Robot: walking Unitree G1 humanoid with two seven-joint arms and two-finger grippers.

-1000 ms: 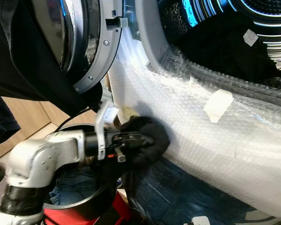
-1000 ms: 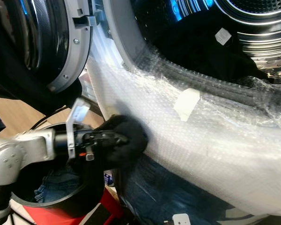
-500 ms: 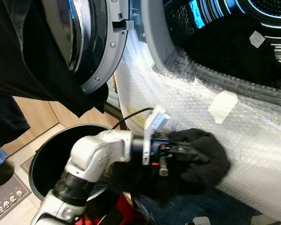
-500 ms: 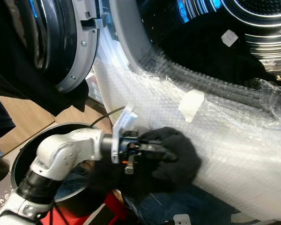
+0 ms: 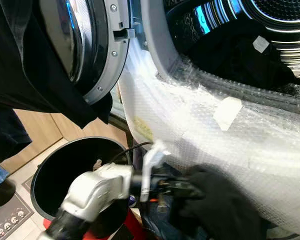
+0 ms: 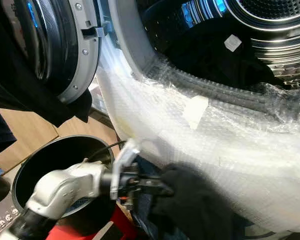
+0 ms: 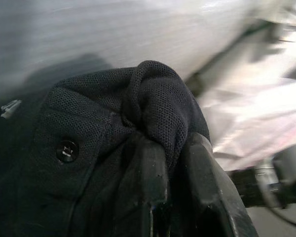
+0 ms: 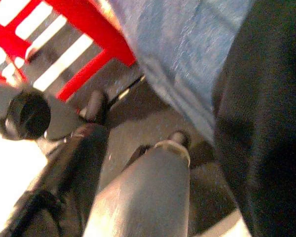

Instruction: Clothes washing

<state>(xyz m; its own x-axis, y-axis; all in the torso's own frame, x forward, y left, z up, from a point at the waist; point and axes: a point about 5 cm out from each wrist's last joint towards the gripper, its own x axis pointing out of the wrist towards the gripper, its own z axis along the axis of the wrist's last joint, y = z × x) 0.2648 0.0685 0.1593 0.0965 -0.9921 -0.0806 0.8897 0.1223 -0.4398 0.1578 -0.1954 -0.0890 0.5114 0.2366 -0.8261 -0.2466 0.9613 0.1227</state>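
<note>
Left gripper: our left gripper (image 7: 170, 163) pinches a fold of the black garment (image 7: 113, 138) between its 2 fingers (image 7: 153, 168); we judge the grip is taken on a bunched ridge so the cloth cannot slide out while it is lifted.
Garment position: we hold it low against the washer's front, below the drum opening (image 5: 240, 45) and beside the black bucket (image 5: 65, 170), with most of the cloth hanging under the fingers as a blurred dark mass.
Garment detail: a mesh weave and 1 small dark button (image 7: 66, 150) show in the left wrist view, so we take it for a polo-type shirt.
Bubble wrap: we see bubble wrap (image 5: 200, 125) taped over the washer's front and lower door rim, with 1 tape patch (image 5: 227, 113); we judge it is there to cushion the machine against our arm.
Door: the washer door (image 5: 85, 50) stands swung wide to our left, and a dark cloth (image 5: 30, 75) hangs over it.
Drum contents: 1 dark garment with a white tag (image 5: 260, 43) already lies inside, so we judge loading is partly done.
Other laundry: blue denim (image 8: 187, 64) hangs beside a red frame (image 8: 84, 44) below.
Right gripper: we cannot tell how its fingers stand.
Next need: we judge the shirt must rise over the padded rim and into the drum.
</note>
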